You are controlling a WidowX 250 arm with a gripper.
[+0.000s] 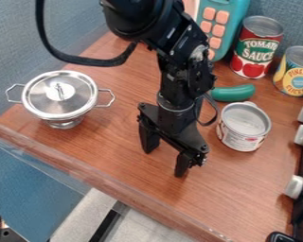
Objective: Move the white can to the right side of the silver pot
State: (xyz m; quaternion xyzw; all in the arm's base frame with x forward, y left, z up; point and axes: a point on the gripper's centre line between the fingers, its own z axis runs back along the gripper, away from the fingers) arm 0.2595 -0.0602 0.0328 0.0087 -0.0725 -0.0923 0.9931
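Plainly, the wooden table (110,156) runs past the near side of the white can (244,126), and a pale knob (295,186) on the black appliance sits to the can's near right. The black gripper (164,162) points down, left of the can and somewhat nearer the camera, its two fingers spread apart with bare wood seen between them and nothing gripped. So the can stands upright to the right of the gripper and a little farther back, apart from both fingers. Well to the can's left, across from the arm, is the silver pot (59,97), lid on, a wire handle at each side. Just behind the can lies a green toy vegetable (235,93). Farther behind it stand a red-labelled can (254,52) and, toward the right, a yellow-labelled can (298,78); behind and left is a teal toy with peach buttons (223,21).
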